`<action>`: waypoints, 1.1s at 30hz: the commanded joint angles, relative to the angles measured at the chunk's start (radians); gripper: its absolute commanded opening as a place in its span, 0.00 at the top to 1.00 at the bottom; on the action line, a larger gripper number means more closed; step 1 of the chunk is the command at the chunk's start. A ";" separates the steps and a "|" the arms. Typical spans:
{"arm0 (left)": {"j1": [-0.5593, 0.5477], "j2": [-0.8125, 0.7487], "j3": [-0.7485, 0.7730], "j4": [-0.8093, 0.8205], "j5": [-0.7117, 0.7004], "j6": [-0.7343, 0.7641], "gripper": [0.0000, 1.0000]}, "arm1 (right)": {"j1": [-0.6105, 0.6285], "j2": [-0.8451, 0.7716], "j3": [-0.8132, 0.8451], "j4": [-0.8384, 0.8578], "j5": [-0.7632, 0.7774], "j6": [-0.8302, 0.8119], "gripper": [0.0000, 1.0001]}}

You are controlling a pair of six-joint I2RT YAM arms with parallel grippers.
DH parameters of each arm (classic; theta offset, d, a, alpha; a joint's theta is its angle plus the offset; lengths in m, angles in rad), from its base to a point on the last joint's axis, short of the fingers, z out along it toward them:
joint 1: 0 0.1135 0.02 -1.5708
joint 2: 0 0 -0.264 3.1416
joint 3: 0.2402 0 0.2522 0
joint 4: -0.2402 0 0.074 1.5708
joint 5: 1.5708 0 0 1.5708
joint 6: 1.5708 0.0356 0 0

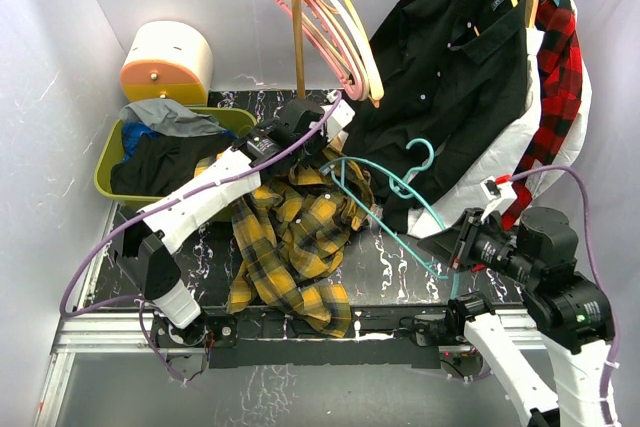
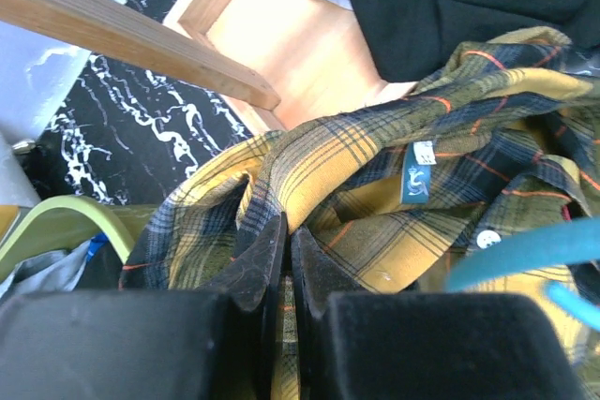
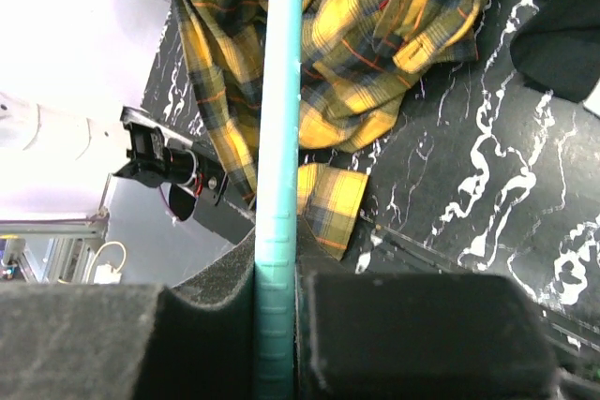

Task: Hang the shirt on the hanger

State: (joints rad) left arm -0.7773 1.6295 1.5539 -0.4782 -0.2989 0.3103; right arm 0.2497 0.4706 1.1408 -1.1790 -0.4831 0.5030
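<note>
The yellow-and-black plaid shirt (image 1: 290,237) lies bunched on the dark marbled table; it also fills the left wrist view (image 2: 375,166) and the top of the right wrist view (image 3: 375,35). My left gripper (image 1: 335,127) (image 2: 286,231) is shut on a fold of the shirt near its collar, by the rack's post. The teal hanger (image 1: 400,192) lies tilted over the shirt, hook up, one arm reaching into the collar area. My right gripper (image 1: 458,247) (image 3: 278,269) is shut on the hanger's arm (image 3: 279,119). A teal piece shows at the left wrist view's right edge (image 2: 525,250).
A wooden rack post (image 1: 297,37) carries pink and cream hangers (image 1: 335,27), a black shirt (image 1: 450,77) and a red plaid shirt (image 1: 558,87). A green bin (image 1: 105,162) of clothes stands at the left, a cream container (image 1: 167,62) behind it.
</note>
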 commanded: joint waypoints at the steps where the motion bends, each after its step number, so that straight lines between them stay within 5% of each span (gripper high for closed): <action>1: 0.000 -0.029 0.067 -0.070 0.089 -0.038 1.00 | -0.031 -0.009 -0.093 0.273 -0.108 0.030 0.92; 11: 0.003 -0.051 0.183 -0.140 0.208 -0.056 1.00 | -0.050 0.057 -0.218 0.579 -0.167 0.093 0.92; 23: 0.003 -0.068 0.352 -0.206 0.267 -0.038 1.00 | 0.011 0.165 -0.221 0.655 -0.099 0.002 0.92; 33: 0.003 -0.080 0.383 -0.271 0.390 -0.074 1.00 | 0.089 0.243 -0.287 0.908 -0.095 -0.015 0.92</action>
State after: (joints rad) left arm -0.7727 1.6047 1.8935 -0.7105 -0.0040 0.2611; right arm 0.3233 0.7055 0.8543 -0.4923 -0.6018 0.5171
